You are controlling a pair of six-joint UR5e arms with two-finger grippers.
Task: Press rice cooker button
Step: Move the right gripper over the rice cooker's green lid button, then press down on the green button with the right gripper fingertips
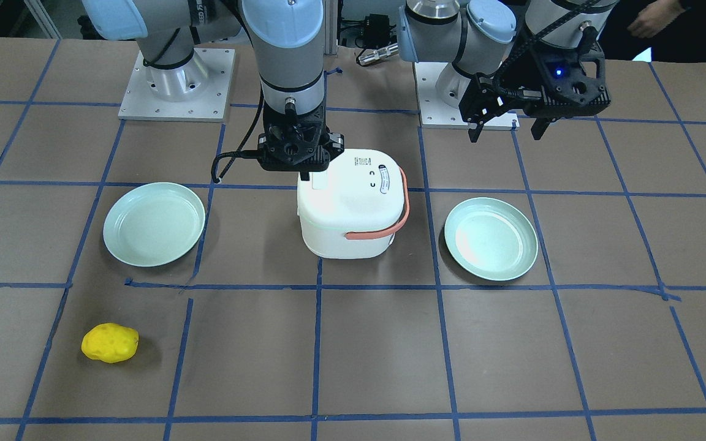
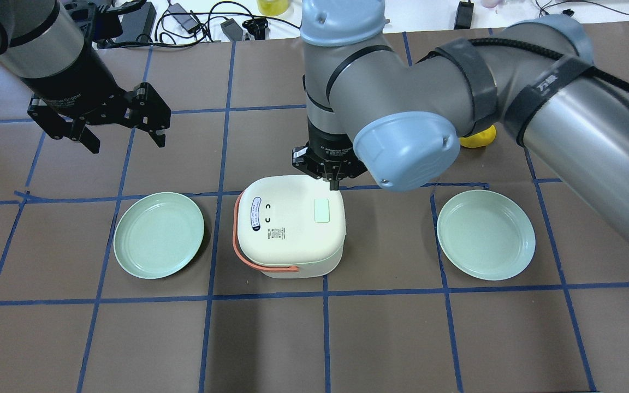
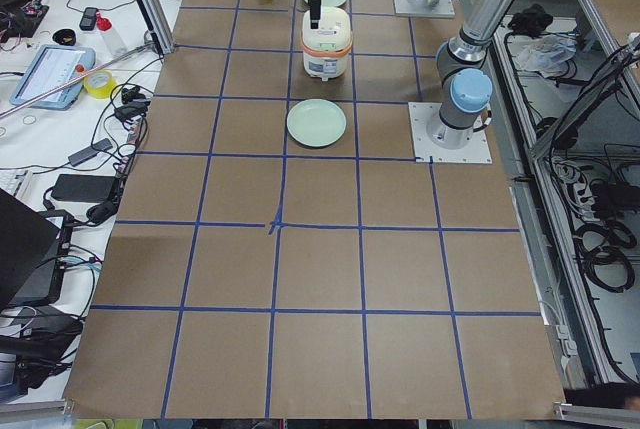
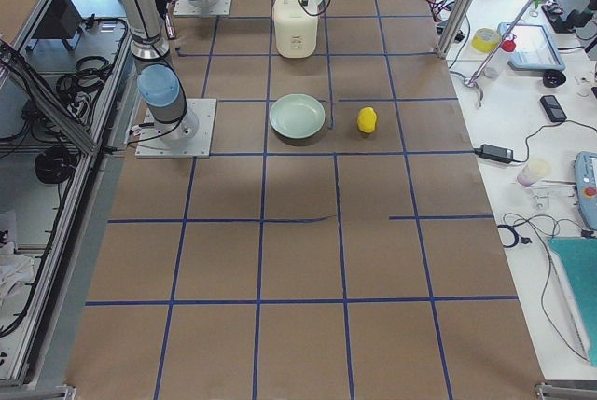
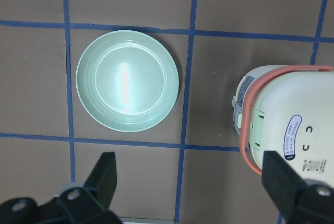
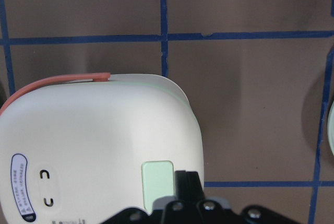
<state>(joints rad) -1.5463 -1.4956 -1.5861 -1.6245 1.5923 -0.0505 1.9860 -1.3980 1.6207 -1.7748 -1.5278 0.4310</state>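
The white rice cooker [image 2: 290, 226] with an orange handle stands at the table's middle. It also shows in the front view [image 1: 350, 205]. Its pale green button [image 2: 321, 210] sits on the lid and shows in the right wrist view [image 6: 157, 184]. My right gripper [image 2: 334, 184] is shut and points straight down over the lid's right edge, right beside the button [image 1: 319, 182]. I cannot tell whether it touches the lid. My left gripper [image 2: 123, 139] is open and empty, and hovers well off to the cooker's left.
One pale green plate [image 2: 159, 234] lies left of the cooker and another [image 2: 485, 234] lies right of it. A yellow lumpy object [image 1: 110, 343] lies farther out on my right side. Blue tape lines grid the brown table.
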